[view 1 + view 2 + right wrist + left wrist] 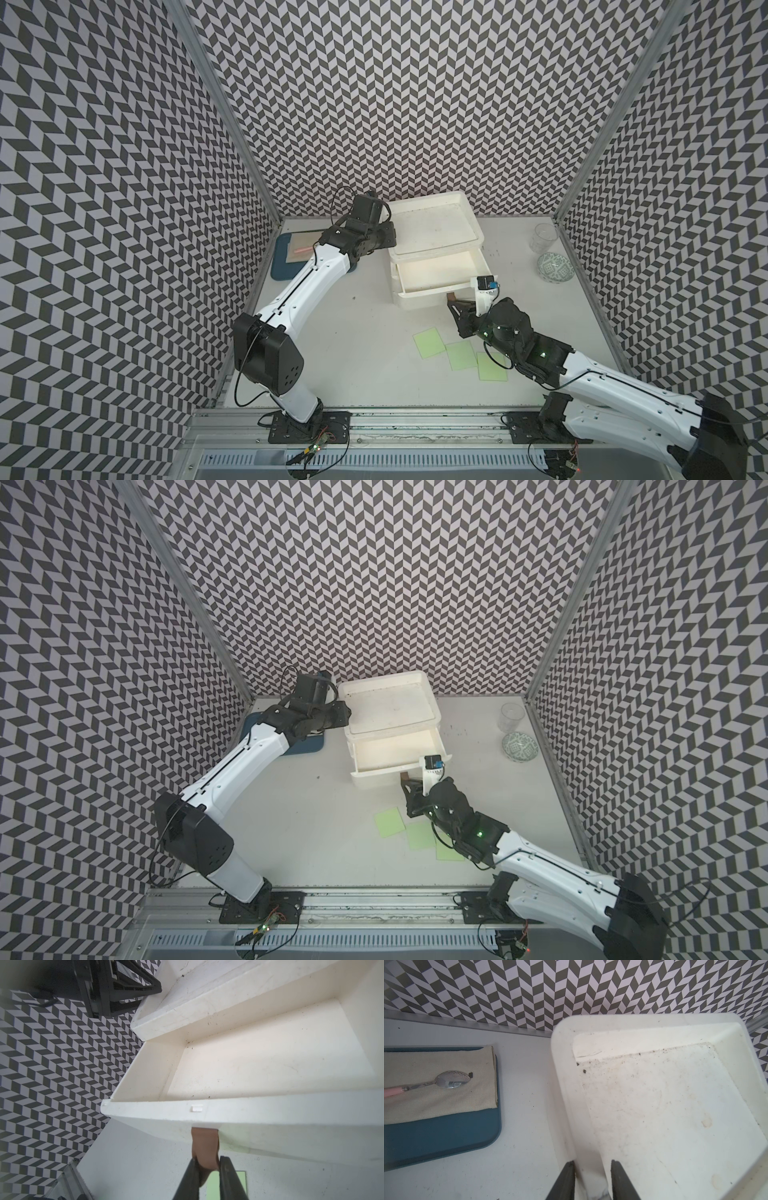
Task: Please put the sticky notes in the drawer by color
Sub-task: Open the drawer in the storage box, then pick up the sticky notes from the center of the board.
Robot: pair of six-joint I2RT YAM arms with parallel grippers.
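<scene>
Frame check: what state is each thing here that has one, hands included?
drawer: pulled out, no notes showing inside.
brown tab: bent, inside the right hand.
right hand: open around the tab.
left hand: closed on the drawer unit rim.
green sticky notes: three, flat on the table, none put away.
glass: upright.

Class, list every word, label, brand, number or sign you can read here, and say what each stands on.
None can be read.
The green sticky notes are blank, the drawer bears no label, and the bowl shows only a pattern.
Circuit board by the left arm's base: too small to read.
</scene>
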